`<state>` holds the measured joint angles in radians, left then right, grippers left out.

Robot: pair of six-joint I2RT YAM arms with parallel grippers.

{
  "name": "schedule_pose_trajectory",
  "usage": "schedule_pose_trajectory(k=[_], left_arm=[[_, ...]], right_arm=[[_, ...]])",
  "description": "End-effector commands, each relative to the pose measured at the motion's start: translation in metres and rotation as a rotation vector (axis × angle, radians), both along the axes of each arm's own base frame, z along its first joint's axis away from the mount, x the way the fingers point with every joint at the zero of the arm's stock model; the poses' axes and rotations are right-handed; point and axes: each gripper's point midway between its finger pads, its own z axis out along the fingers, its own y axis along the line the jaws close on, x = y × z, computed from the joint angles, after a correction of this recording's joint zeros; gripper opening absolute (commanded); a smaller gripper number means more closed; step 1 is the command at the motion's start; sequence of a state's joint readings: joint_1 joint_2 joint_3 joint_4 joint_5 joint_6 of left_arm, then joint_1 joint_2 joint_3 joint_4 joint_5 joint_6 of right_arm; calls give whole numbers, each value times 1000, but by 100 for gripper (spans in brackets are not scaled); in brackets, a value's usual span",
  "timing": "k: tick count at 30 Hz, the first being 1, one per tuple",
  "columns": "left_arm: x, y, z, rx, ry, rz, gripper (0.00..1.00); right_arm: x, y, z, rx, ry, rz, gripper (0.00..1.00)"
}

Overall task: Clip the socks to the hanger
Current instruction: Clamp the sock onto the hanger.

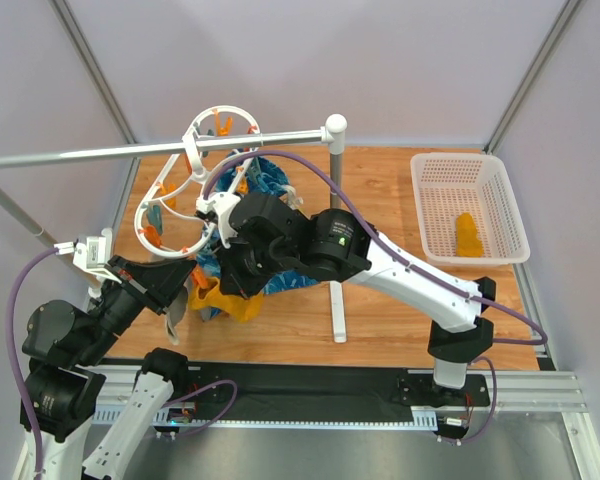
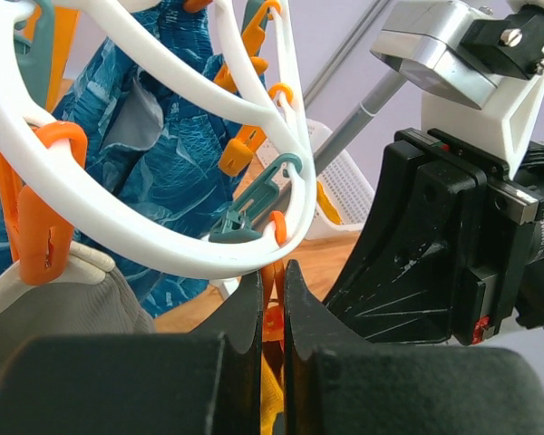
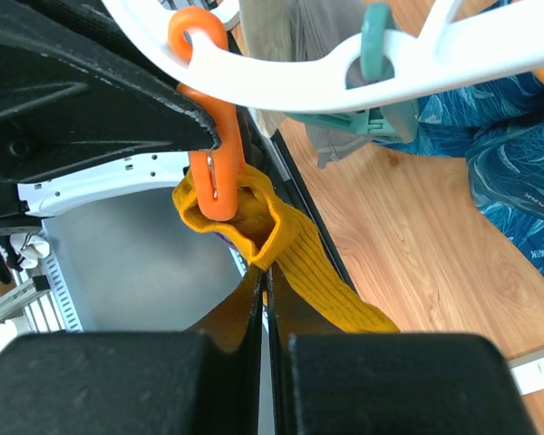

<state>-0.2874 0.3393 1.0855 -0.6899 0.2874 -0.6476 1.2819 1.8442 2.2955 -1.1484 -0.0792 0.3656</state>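
The white hanger (image 1: 170, 195) hangs from the grey rail, its rings carrying orange clips. My left gripper (image 2: 272, 272) is shut on one orange clip (image 2: 274, 304) hanging under the ring (image 2: 145, 231). A mustard sock (image 3: 322, 272) hangs just below that clip (image 3: 213, 177), whose tip sits in the sock's open cuff. My right gripper (image 3: 264, 272) is shut on the cuff's edge. In the top view both grippers meet under the hanger, with the sock (image 1: 228, 302) drooping between them. A second mustard sock (image 1: 468, 236) lies in the basket.
A blue wave-patterned cloth (image 1: 272, 185) and a grey-beige garment (image 2: 68, 308) are clipped to the hanger. The grey rail (image 1: 100, 153) spans left to a post (image 1: 337, 260) mid-table. A white basket (image 1: 505, 200) sits at the right. A teal clip (image 2: 254, 204) hangs nearby.
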Motion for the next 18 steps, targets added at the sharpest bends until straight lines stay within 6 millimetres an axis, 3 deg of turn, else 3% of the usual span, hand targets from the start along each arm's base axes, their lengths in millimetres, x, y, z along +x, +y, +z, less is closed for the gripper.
schedule_pose_trajectory(k=[1, 11, 18], left_arm=[[-14, -14, -39, 64, 131, -118, 0], [-12, -14, -43, 71, 141, -115, 0], [-13, -14, -42, 68, 138, -118, 0]], right_arm=[[-8, -8, 36, 90, -21, 34, 0], [-14, -19, 51, 127, -24, 54, 0], [-12, -16, 52, 132, -35, 50, 0]])
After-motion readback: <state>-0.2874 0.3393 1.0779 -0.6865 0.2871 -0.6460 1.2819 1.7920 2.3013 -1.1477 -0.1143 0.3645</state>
